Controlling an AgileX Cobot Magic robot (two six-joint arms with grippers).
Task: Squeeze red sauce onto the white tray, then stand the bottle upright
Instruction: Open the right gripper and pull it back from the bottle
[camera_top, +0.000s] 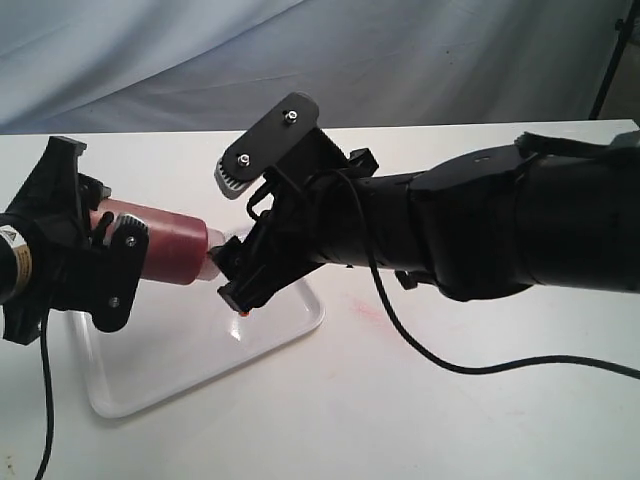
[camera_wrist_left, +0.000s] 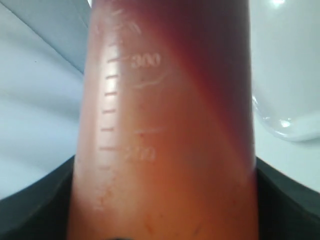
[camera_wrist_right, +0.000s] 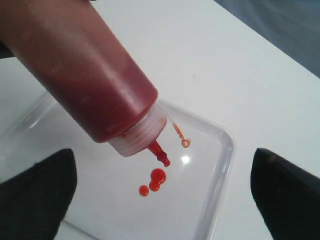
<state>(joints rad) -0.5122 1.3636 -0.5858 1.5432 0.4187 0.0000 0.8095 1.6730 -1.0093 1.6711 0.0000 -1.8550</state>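
Note:
The bottle (camera_top: 160, 240) lies tilted, nozzle down, over the white tray (camera_top: 170, 365). My left gripper (camera_top: 100, 225) is shut on its lower body, and the orange bottle (camera_wrist_left: 167, 125) fills the left wrist view between the dark fingers (camera_wrist_left: 30, 210). My right gripper (camera_top: 236, 238) has reached across the middle and stands open, its jaws wide on either side of the bottle's neck without touching it. In the right wrist view the red nozzle tip (camera_wrist_right: 160, 154) hangs just over a few small drops of red sauce (camera_wrist_right: 157, 176) on the tray (camera_wrist_right: 220, 165). The tethered cap (camera_wrist_right: 185, 143) dangles beside the nozzle.
A faint pinkish stain (camera_top: 365, 308) marks the white table just right of the tray. The right arm's black cable (camera_top: 430, 355) trails across the table. A blue-grey cloth backdrop (camera_top: 300, 60) hangs behind the table's far edge.

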